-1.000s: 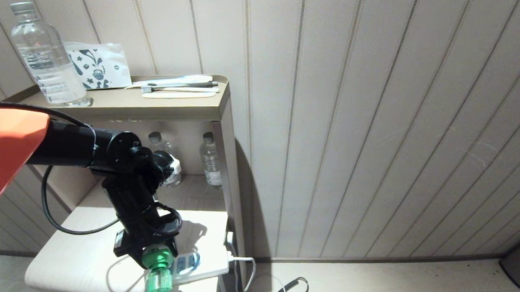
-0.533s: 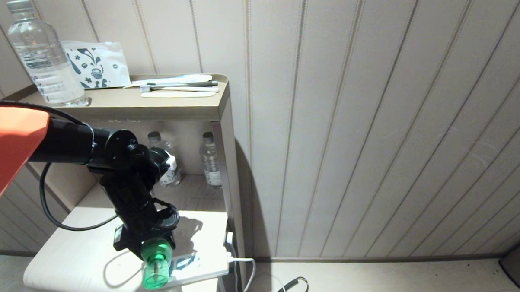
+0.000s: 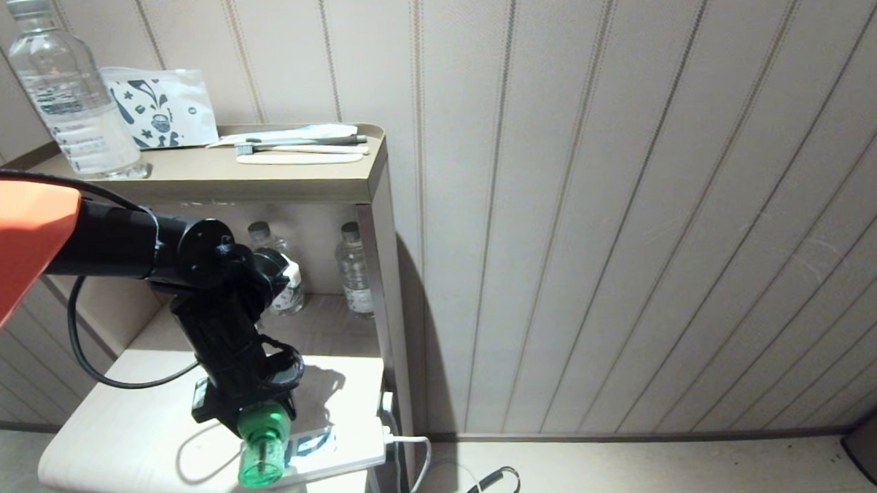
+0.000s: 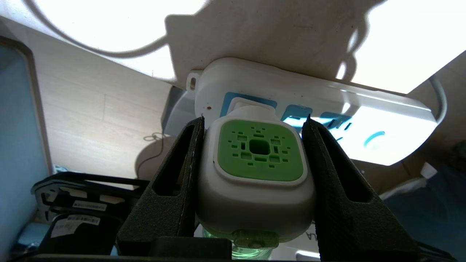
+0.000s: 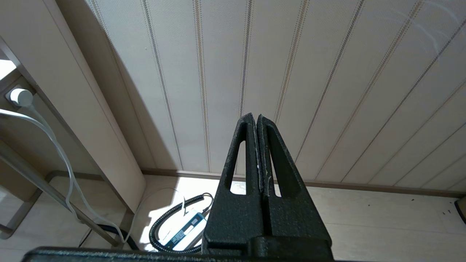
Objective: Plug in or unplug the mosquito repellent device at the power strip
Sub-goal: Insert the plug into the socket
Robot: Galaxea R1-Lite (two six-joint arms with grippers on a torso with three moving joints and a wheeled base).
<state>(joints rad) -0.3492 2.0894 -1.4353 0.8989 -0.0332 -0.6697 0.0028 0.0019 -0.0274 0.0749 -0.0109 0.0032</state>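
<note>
My left gripper (image 4: 255, 117) is shut on the mosquito repellent device (image 4: 259, 153), its black fingers (image 4: 174, 189) pressed on both sides of the white head with the green centre. The device's plug end meets a blue-marked socket at one end of the white power strip (image 4: 364, 123). In the head view the device's green bottle (image 3: 262, 457) sticks out toward me below the left gripper (image 3: 259, 428), over the power strip (image 3: 351, 450) on the low white table (image 3: 117, 440). My right gripper (image 5: 255, 117) is shut on nothing, away from the table, facing the panelled wall.
The strip's white cord (image 3: 410, 443) drops off the table's right edge. Behind stands a shelf unit (image 3: 312, 181) with a large water bottle (image 3: 65, 92), a printed pouch (image 3: 162, 110) and toothbrushes (image 3: 300, 145) on top, and small bottles (image 3: 355, 271) in the niche. A coiled cable (image 5: 174, 218) lies on the floor.
The held device has shifted very slightly up and left in the head view, staying at the strip. The grip is unchanged and the right arm has not moved.
</note>
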